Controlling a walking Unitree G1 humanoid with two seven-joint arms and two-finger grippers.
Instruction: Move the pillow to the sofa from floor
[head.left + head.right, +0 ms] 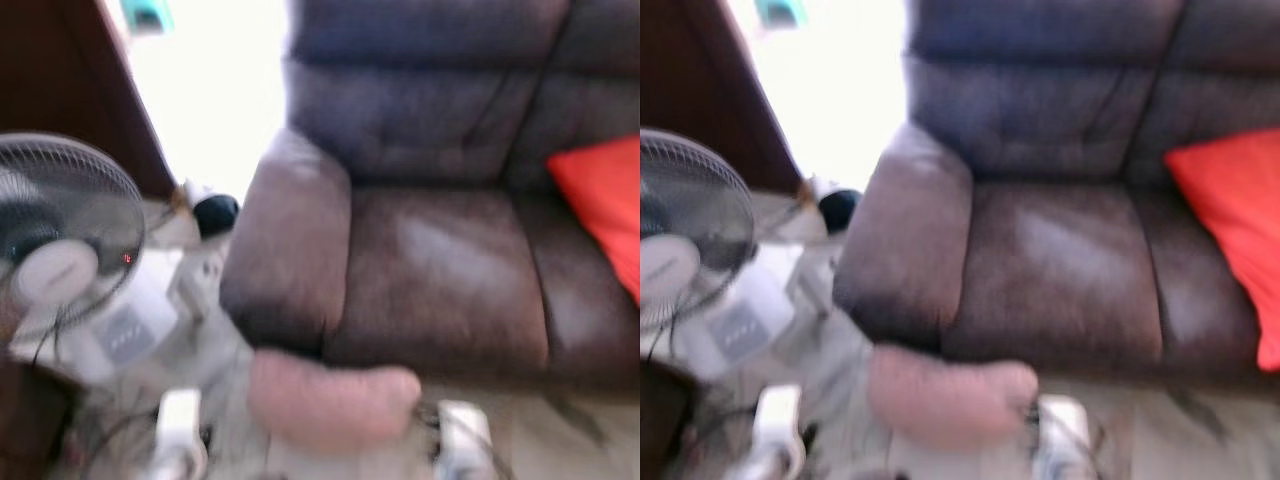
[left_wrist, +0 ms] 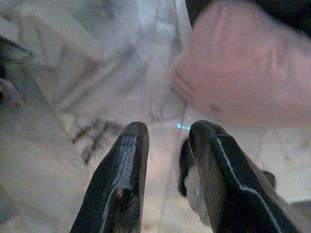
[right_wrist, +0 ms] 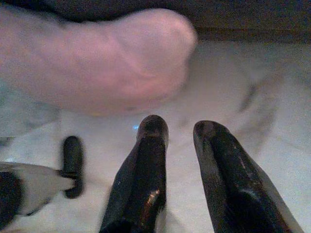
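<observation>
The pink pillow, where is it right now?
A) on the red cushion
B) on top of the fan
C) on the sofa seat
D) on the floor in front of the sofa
D: the pink pillow lies on the pale floor below the sofa seat's front edge, between the left gripper and right gripper, neither holding it.

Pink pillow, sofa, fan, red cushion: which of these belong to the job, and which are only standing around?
Belong to the job:
- pink pillow, on the floor before the sofa
- brown sofa
- left end effector and right end effector, both open, near the pillow

Only standing around:
- fan
- red cushion on the sofa
- dark round object beside the sofa
</observation>
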